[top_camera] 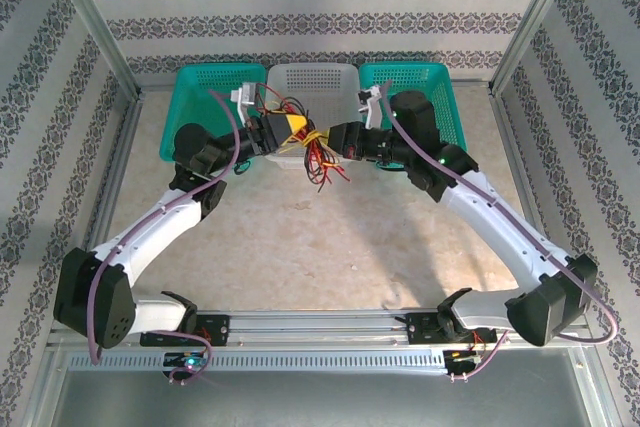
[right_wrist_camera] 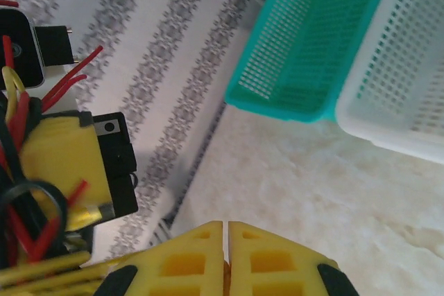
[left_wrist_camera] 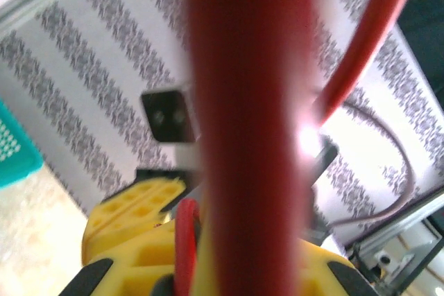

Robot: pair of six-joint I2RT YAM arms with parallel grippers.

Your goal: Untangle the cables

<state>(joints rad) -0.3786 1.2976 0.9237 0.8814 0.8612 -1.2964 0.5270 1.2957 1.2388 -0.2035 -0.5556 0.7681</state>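
The left gripper [top_camera: 293, 131] has its yellow fingers pinching the cables [top_camera: 318, 155]. From its wrist view a red strand runs up between the two pads, and another hangs so close to the lens that it blurs. The right gripper [right_wrist_camera: 227, 240] has its fingers pressed flat together, tip to tip; I cannot tell whether a thin wire is caught in the seam.

The two grippers face each other near the middle of the far side. The red, yellow and black bundle hangs between them, above the near rim of the white basket [top_camera: 315, 67], with loose ends drooping toward the table [top_camera: 320, 247].

The white basket sits between a teal basket on the left [top_camera: 215, 68] and a teal basket on the right [top_camera: 410, 67], the three touching in a row along the far edge. The table top is pale beige with a mottled, stone-like look. Wallpaper [top_camera: 320, 22] in white with grey ornamental bands closes in the left, far and right sides. Slanting metal posts [top_camera: 95, 22] stand at the corners. A metal rail [top_camera: 320, 322] carries both arm bases along the near edge.
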